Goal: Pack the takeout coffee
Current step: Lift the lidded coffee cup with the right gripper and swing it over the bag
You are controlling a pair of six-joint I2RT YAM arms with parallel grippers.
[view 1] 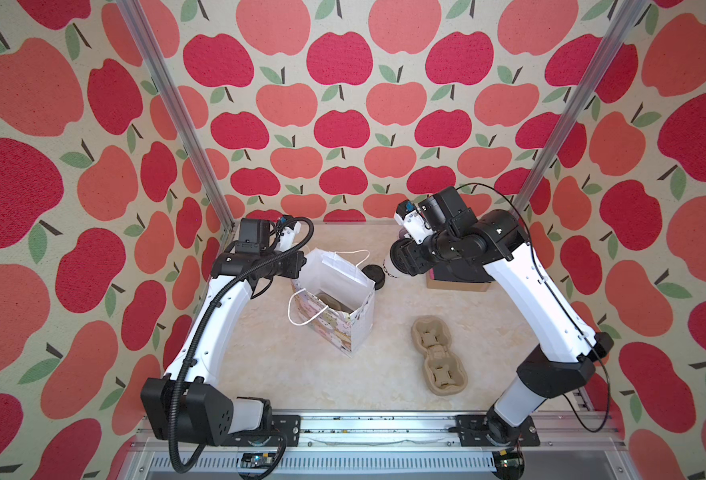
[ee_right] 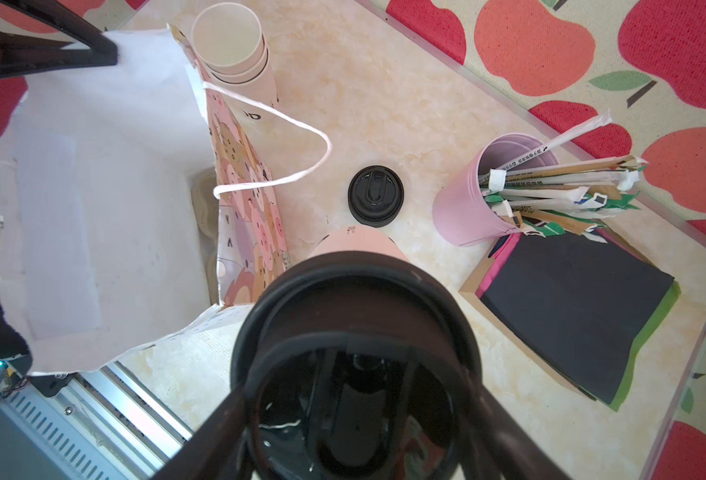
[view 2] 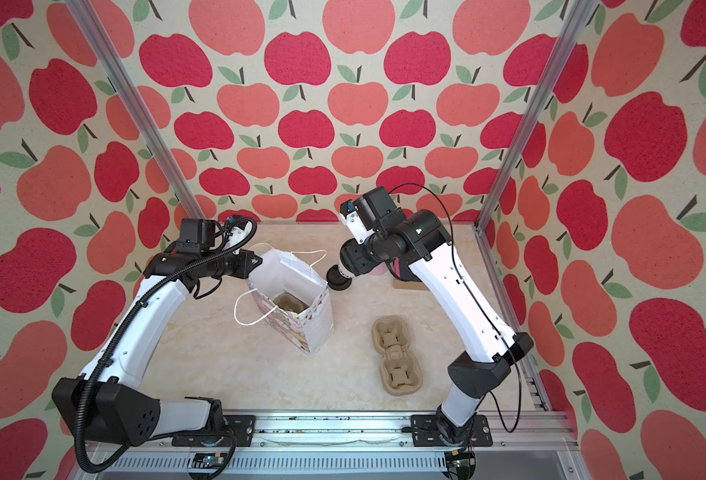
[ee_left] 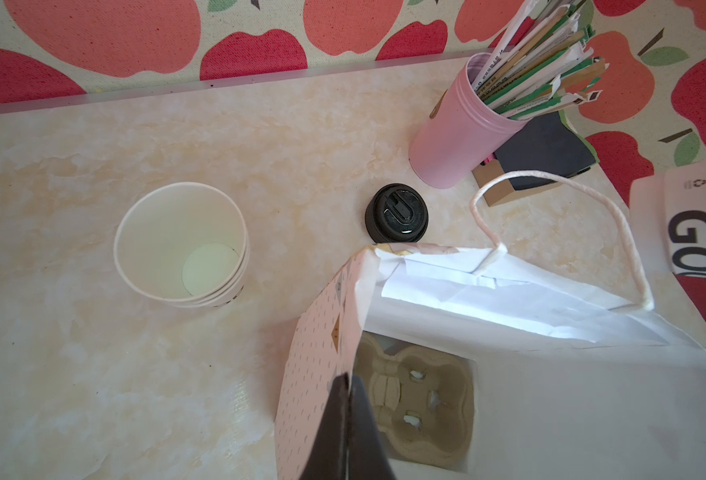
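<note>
Top views are centred on the bag (view 1: pixel 353 332), whose far left rim is pinched flat by the left gripper (ee_left: pixel 348 380); a carrier (ee_left: pixel 422 407) is seen on its floor. Just past its far right corner the cup (view 1: pixel 388 268) is held by the right gripper (ee_right: pixel 355 374), jaws spread around the lid (ee_right: pixel 355 299), base leading. The mouth is judged to lie near-left of the cup.

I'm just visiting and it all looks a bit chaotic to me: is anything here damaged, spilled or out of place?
Nothing spilled. The paper bag looks roughest: its white rim is creased and bent where the left fingers pinch it. The wrapped sticks flop sideways out of the pink cup.
</note>
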